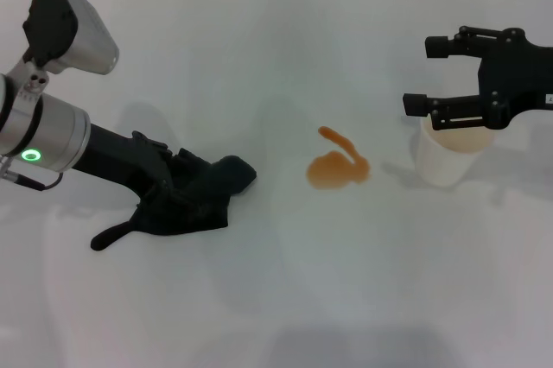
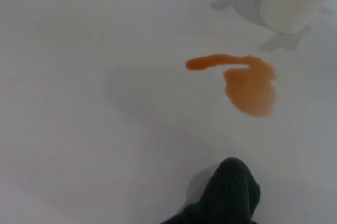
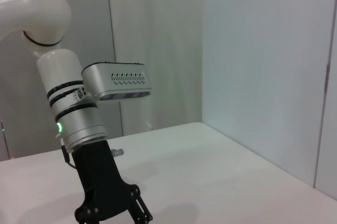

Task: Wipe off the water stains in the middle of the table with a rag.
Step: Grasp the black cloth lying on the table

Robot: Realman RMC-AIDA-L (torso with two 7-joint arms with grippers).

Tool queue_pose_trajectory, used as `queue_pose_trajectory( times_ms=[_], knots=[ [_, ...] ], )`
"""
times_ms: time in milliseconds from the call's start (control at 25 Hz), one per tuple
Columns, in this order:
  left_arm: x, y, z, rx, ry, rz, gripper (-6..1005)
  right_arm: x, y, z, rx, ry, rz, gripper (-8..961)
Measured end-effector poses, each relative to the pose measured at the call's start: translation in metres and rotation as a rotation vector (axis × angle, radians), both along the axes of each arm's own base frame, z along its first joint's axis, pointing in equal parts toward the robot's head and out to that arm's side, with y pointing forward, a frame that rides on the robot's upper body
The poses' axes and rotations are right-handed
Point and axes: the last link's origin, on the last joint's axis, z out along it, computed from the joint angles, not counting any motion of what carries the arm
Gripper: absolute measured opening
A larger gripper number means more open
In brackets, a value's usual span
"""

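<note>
The left gripper (image 1: 164,185), jaws buried in the dark rag (image 1: 194,195), rests open on the white worktop (image 1: 285,299), left of the orange water stains (image 1: 337,166). It should sweep rightward, pressing flat. The right gripper (image 1: 432,74) hovers open-jawed above a white cup (image 1: 442,161).

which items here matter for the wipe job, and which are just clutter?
Job: rag under left gripper; orange stain; table.
Clutter: white cup, with the open right gripper above it.
</note>
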Motion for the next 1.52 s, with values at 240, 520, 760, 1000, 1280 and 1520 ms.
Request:
queue_pose_trajectory(
  times_ms=[240,520,760,1000,1280,1520],
  knots=[
    [0.001,0.001,-0.001,0.005,-0.002,-0.003,814,0.000,0.001,0.000,0.008,-0.002,0.003,870],
    [-0.001,0.001,-0.005,0.006,-0.007,0.009,637,-0.001,0.001,0.001,0.015,0.001,0.007,869],
    [-0.002,0.001,-0.009,0.005,-0.010,0.000,550,-0.001,0.002,0.002,0.020,0.003,0.008,870],
    [-0.001,0.003,-0.009,0.015,-0.014,-0.001,546,-0.002,0.002,0.002,0.024,0.003,0.007,870],
    [-0.002,0.005,-0.010,0.030,-0.010,0.007,412,-0.001,0.003,0.003,0.027,0.003,0.007,870],
    [-0.002,0.006,-0.012,0.039,-0.013,0.010,169,-0.002,0.003,0.003,0.029,0.003,0.009,870]
  ],
)
